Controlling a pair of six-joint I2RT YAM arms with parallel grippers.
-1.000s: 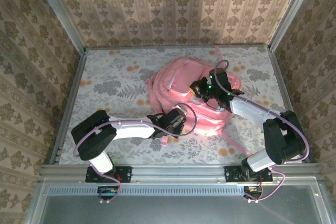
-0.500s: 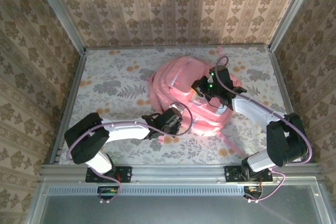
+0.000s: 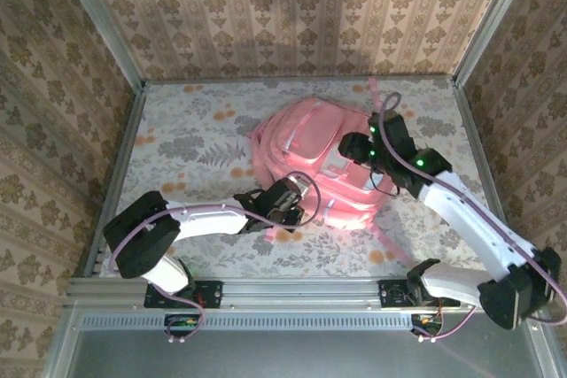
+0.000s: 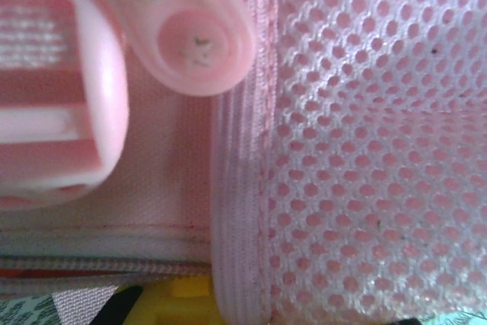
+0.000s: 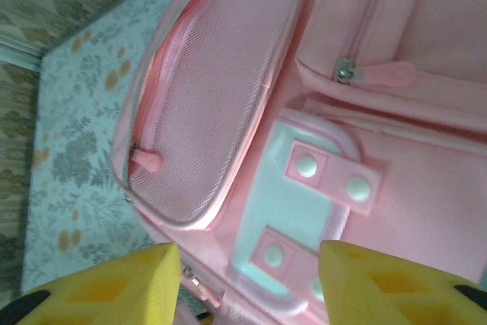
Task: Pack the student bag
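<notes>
The bag (image 3: 310,152) lies flat on the table (image 3: 195,135), front side up. A strap (image 3: 391,242) trails from its near right corner.

The left gripper (image 3: 291,204) sits at the bag's near left edge, touching the fabric. In the left wrist view the bag is pressed right up to the lens. There is pink mesh fabric (image 4: 365,150) on the right, a stitched seam band down the middle, and a rounded pink plastic tab (image 4: 194,32) at the top left. A sliver of yellow pad (image 4: 186,293) peeks out under the seam. I cannot tell whether this gripper is clamped on the fabric or loose.

The right gripper (image 3: 353,148) hangs above the bag's right half. In the right wrist view its 2 yellow fingertips (image 5: 114,287) stand wide apart with nothing between them, so it is released. Beneath them the bag shows:
- a mesh pocket (image 5: 205,81) with a zip pull (image 5: 144,162) at its lower end
- beside it, a pale panel (image 5: 293,207) bearing 2 pink snap tabs (image 5: 331,176)
- above that panel, a second zip pull (image 5: 377,74) lying along a shut zip
</notes>
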